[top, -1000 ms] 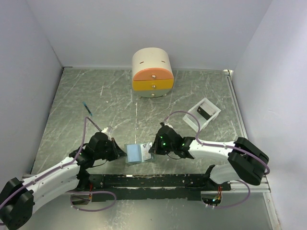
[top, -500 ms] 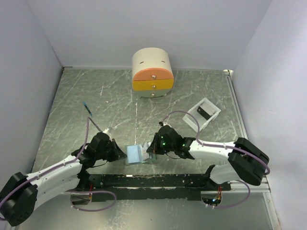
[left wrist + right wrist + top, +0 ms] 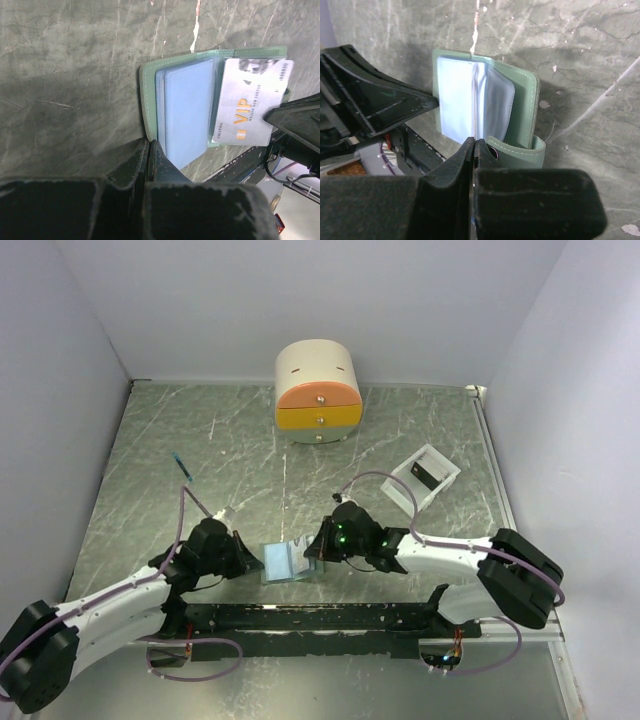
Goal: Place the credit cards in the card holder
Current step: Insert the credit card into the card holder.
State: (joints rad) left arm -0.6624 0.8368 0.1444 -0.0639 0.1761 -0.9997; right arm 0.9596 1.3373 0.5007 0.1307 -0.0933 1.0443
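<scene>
The card holder (image 3: pixel 146 95) lies open on the table, its grey-green cover spread and its pale blue pockets (image 3: pixel 187 112) fanned up. My left gripper (image 3: pixel 149 144) is shut on the near left corner of the cover. One of the credit cards, a silver one marked VIP (image 3: pixel 250 102), lies over the holder's right half with its left edge at the pockets. My right gripper (image 3: pixel 475 142) is shut on that card, which shows edge-on there, pointing in among the pockets of the card holder (image 3: pixel 522 100). From above, both grippers flank the holder (image 3: pixel 288 560). Another dark card (image 3: pixel 424 476) rests in a white tray.
The white tray (image 3: pixel 440 468) stands at the right. A round cream-and-orange drawer box (image 3: pixel 319 392) stands at the back centre. A thin blue stick (image 3: pixel 181 464) lies at the left. A black rail (image 3: pixel 310 618) runs along the near edge, just in front of the holder.
My right gripper has edged slightly left toward the holder with the card. The left arm has shifted a little; the holder stays where it was.
</scene>
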